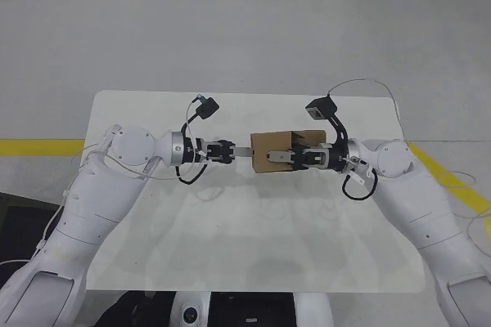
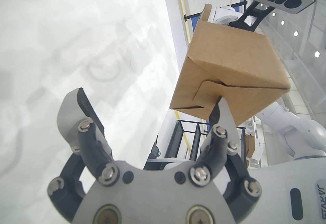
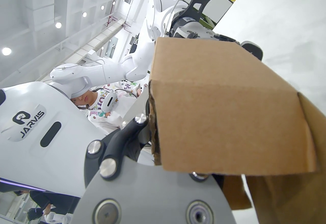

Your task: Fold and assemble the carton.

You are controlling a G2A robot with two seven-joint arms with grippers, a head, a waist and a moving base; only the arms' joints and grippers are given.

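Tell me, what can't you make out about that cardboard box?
1. How the right gripper holds the box: right wrist view, the box covers the grip.
2. Whether that end is folded shut: top view, the gripper covers it.
3. Whether the left gripper's finger presses or merely touches the folded end: left wrist view, the fingertip hides the contact.

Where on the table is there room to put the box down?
The wide near half of the table, between the two arms, is bare. So is the far strip behind the carton. The middle is crowded: the left tool and right tool meet there at the carton.
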